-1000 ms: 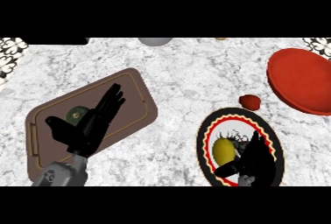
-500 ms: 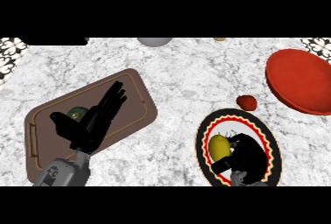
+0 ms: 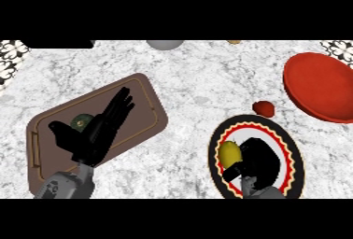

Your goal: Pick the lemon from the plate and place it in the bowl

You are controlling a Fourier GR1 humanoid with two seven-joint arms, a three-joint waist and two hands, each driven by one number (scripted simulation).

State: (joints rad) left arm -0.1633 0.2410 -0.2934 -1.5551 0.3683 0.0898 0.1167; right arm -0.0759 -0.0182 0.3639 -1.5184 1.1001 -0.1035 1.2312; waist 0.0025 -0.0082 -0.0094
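Right hand [image 3: 257,161], fingers curled, touches the upright lemon's right side; grip unconfirmed. Bowl [image 3: 322,87] lies up-right.

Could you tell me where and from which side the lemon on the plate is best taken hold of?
Across its narrow middle, from above. The lemon lies upright in the view on the plate, long axis up-down, so its sides are closest together. The right hand already sits beside it on its right.

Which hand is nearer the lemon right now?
Right. The right hand is over the plate, right against the lemon. The left hand rests open over the brown tray, far to the lemon's left.
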